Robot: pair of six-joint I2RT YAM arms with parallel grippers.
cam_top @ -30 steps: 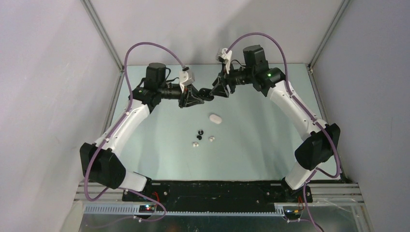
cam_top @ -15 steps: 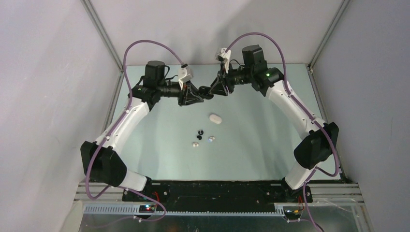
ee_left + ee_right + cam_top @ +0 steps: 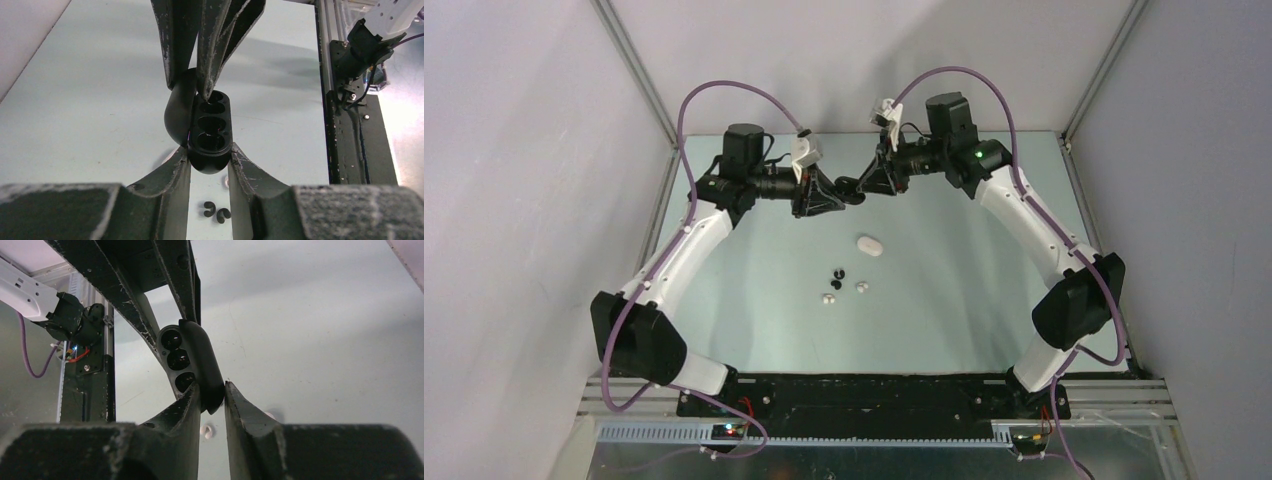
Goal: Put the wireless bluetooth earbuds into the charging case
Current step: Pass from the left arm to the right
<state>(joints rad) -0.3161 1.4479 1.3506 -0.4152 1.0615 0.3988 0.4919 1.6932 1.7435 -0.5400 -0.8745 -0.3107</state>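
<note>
Held aloft on the far side of the white case: black charging case, hinged open, sockets showing. The left pincer is clenched on the socketed base. The right pincer is clamped on the lid. The four earbuds lie loose on the tabletop, near side of the white case and a little left of it. Two black, two white, clustered close, clear of both pincers.
</note>
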